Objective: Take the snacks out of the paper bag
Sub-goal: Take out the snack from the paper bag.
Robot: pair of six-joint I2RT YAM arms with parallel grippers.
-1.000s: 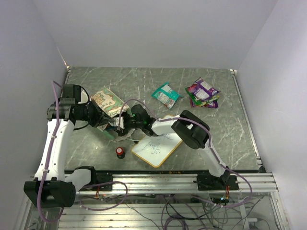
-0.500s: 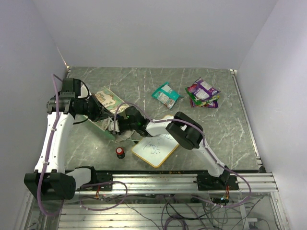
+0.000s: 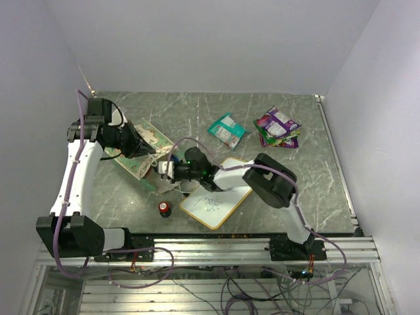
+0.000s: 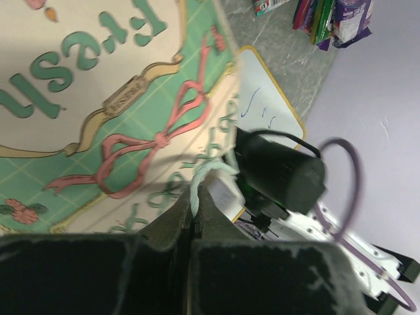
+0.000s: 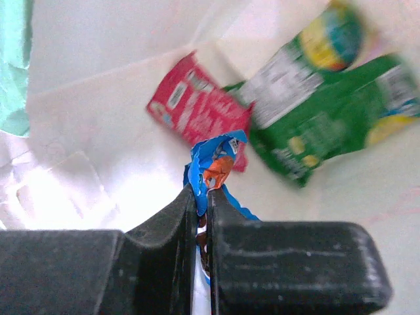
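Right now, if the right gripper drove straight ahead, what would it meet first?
Likely the red packet, just beyond the blue packet the right gripper pinches, inside the paper bag; depth is unclear.

Before you a grey-green marbled table [image 3: 315, 190], your paper bag [image 3: 156, 139] at its left, green-and-white packet [image 3: 227, 130] far of centre, heap of purple packets [image 3: 277, 128] far right, wood-framed whiteboard [image 3: 211, 206] near centre, red-capped black cylinder [image 3: 164, 209] upright just left of it.

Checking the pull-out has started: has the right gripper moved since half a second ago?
Yes. The right gripper has drawn back rightward, toward the whiteboard, jaws shut on a blue packet.
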